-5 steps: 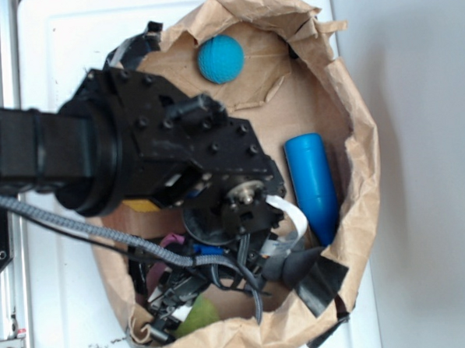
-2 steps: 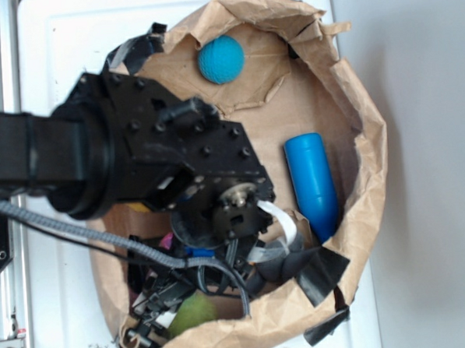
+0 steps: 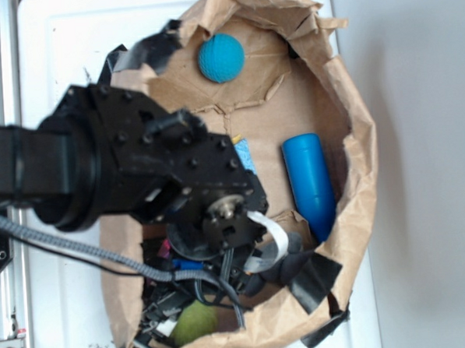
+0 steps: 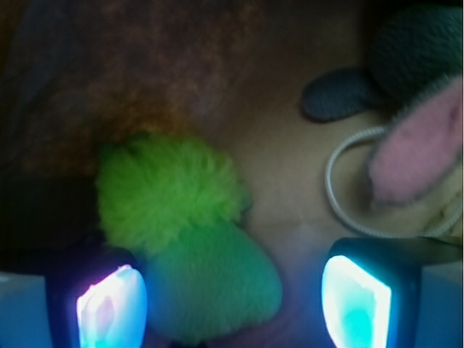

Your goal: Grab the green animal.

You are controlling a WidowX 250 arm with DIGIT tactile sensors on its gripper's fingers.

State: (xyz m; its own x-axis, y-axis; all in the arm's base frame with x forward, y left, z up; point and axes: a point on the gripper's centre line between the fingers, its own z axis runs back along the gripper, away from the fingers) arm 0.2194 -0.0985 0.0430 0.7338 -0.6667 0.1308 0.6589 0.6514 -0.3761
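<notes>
The green animal [image 4: 185, 232] fills the lower middle of the wrist view: a small lime-green plush with two textures, a shaggy, bright yellow-green tuft on its upper left and a smoother, rounder, deeper green body below it. Its edges are soft and blurred, and no face or limbs can be made out. It lies on the brown paper floor between the two fingers of the pincer [image 4: 232, 304], much closer to the left finger, whose glowing pad sits just beside the toy's lower left flank; whether they touch I cannot tell. The right pad [image 4: 355, 301] stands well apart from the plush, with bare floor between, so the pincer is spread wide and holds nothing.

To the upper right of the wrist view lies the grey plush animal [image 4: 417, 51], with its pink ear [image 4: 413, 156] reaching down toward the right finger and a pale cord [image 4: 337, 163] looping beside it.

In the exterior view the green animal [image 3: 195, 322] shows as a rounded olive-lime lump at the near edge of the crumpled brown paper bag [image 3: 356, 160], partly hidden under the black arm [image 3: 131, 168] and its cables. A teal ball [image 3: 221, 58] rests at the far end of the bag, and a blue cylinder [image 3: 310, 184] lies along its right side. The bag sits on the white counter [image 3: 62, 50].
</notes>
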